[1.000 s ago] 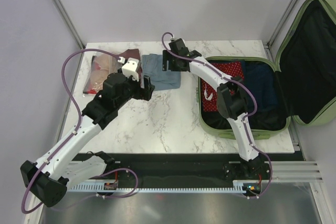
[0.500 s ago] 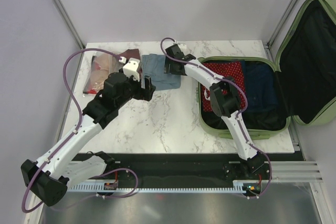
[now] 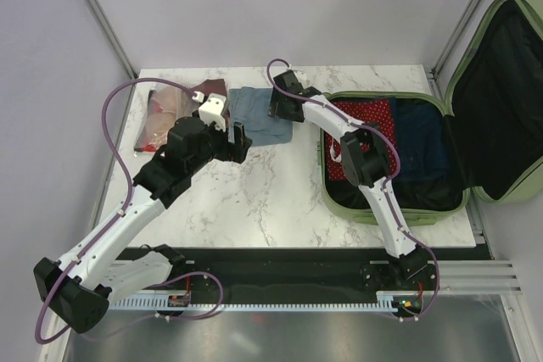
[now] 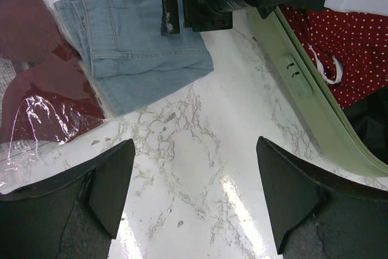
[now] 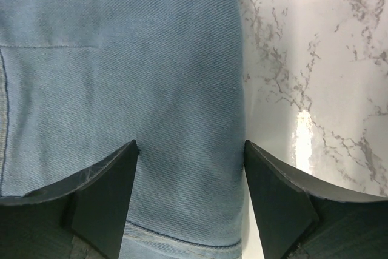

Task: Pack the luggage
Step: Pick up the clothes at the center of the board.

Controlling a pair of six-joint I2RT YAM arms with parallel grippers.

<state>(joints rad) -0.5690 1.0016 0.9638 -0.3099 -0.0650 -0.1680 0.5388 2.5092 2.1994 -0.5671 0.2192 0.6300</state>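
Note:
The luggage point(image 3: 409, 216) lies open at the right of the table, its sage-green lid point(image 3: 465, 65) standing up; its rim point(image 4: 302, 87) also shows in the left wrist view. Inside lie a red polka-dot garment point(image 3: 376, 116) and a navy one point(image 3: 427, 143). Folded light-blue jeans point(image 3: 254, 114) rest on the marble left of the luggage. My right gripper point(image 3: 281, 108) hangs open over the right edge of the jeans point(image 5: 121, 71), one finger above denim and the other above marble, nothing held point(image 5: 191, 147). My left gripper point(image 3: 238, 138) is open above bare marble point(image 4: 195, 145), below the jeans point(image 4: 136, 59).
A maroon garment in a clear bag point(image 3: 209, 88) lies left of the jeans, with a second bagged item point(image 3: 161, 121) beyond it near the table's left edge. Metal frame posts stand at the back corners. The marble table point(image 3: 271, 192) runs between the arms.
My right gripper has shifted slightly toward the near side over the jeans' right edge, with its jaws a little narrower. The left arm has not moved.

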